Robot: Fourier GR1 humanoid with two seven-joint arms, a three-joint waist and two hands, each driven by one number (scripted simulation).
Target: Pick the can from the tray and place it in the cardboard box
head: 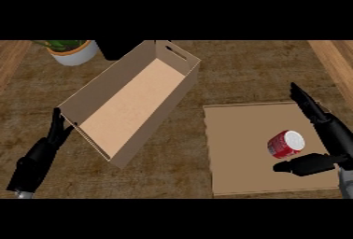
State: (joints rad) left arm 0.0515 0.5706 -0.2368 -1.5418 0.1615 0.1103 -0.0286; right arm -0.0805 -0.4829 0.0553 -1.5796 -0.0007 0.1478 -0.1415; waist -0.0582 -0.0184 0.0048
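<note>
Your red can [285,144] stands upright on the tray [238,154], lower right of the frame. Your right hand [322,140] is wide open around it, holding nothing. The can looks light, hard and smooth, so grab its round sides.

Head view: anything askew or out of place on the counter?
Just the box. The can stands upright on the tray, its white end facing up toward the camera. The cardboard box sits diagonal to the tray, not square with it. No spill or damage visible. The right hand is open beside the can.
</note>
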